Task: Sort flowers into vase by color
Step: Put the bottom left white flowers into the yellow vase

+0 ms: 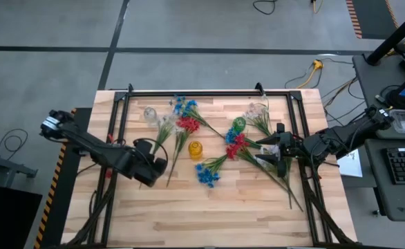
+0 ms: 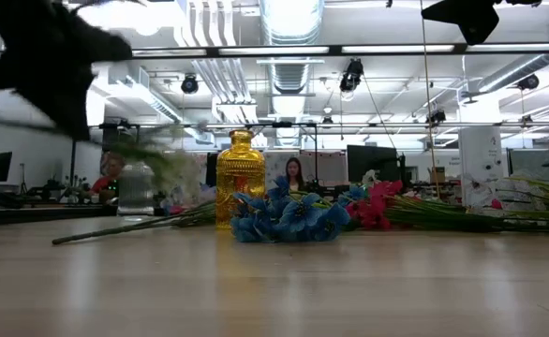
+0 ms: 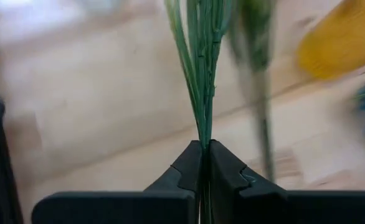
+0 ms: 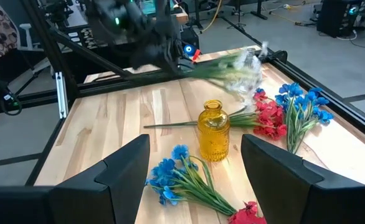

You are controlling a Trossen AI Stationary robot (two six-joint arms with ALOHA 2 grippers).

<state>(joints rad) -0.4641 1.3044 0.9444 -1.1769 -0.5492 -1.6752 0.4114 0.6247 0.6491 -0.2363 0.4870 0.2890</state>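
My left gripper (image 1: 154, 164) is shut on a green-stemmed flower sprig (image 1: 162, 133) with pale blossoms (image 4: 240, 67), above the table's left half. A yellow vase (image 1: 195, 149) stands mid-table, a clear vase (image 1: 149, 114) at the far left and a green vase (image 1: 239, 124) right of centre. Red flowers (image 1: 187, 124) and blue flowers (image 1: 185, 105) lie flat beyond the yellow vase. Another blue bunch (image 1: 207, 173) lies nearer. My right gripper (image 4: 195, 180) hangs open above red flowers (image 1: 237, 145) on the right, touching nothing. My left gripper pinches the sprig's bundle of thin green stems (image 3: 202, 140) between its two fingers, near the stems' lower end. The fingers slant down from the near left, and the stems run on beyond them in line with the fingers. The blurred blossom end (image 4: 240, 67) stands off the table.
A black frame rail (image 1: 189, 92) runs along the table's far edge and down both sides. White flowers (image 1: 259, 119) lie at the far right, with long stems (image 1: 285, 183) trailing toward the near right. Bare wood (image 1: 189, 214) spans the near part of the table.
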